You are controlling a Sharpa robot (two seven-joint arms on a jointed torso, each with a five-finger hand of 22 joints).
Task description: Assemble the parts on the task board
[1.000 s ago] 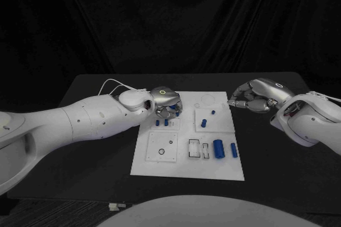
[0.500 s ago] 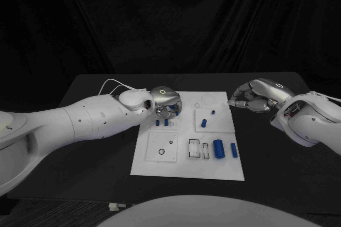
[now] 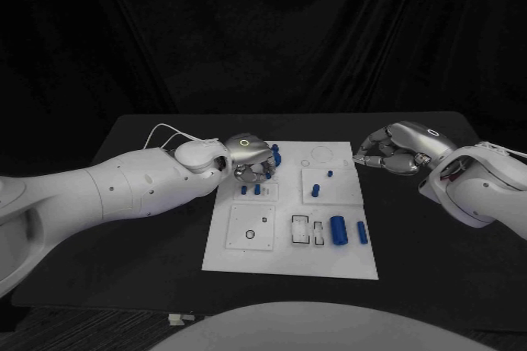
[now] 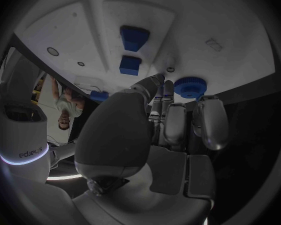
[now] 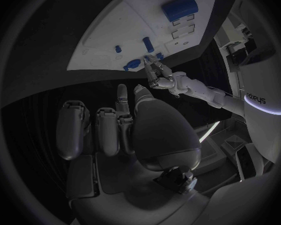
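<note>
The white task board point(image 3: 291, 256) lies in the middle of the table. My left hand point(image 3: 250, 154) hovers over its far left corner and pinches a small blue part point(image 3: 276, 154) at its fingertips; the left wrist view shows a round blue toothed part point(image 4: 190, 87) on the board beyond the fingers point(image 4: 206, 122). Just below the hand, two small blue blocks point(image 3: 250, 189) stand on the board. A blue peg point(image 3: 315, 189) lies near the middle, a thick blue cylinder point(image 3: 338, 229) and a slim one point(image 3: 362, 231) at the near right. My right hand point(image 3: 384, 151) hangs off the board's far right corner, fingers curled, holding nothing.
Black-outlined slots point(image 3: 305, 231) and a small ring mark point(image 3: 249, 234) sit on the board's near half. A white cable point(image 3: 164, 130) loops behind my left wrist. Bare black table point(image 3: 439, 252) surrounds the board.
My left hand has shifted a little; the blue toothed part, earlier mostly hidden by the hand, now shows toward the board's far edge. The right hand has stayed put.
</note>
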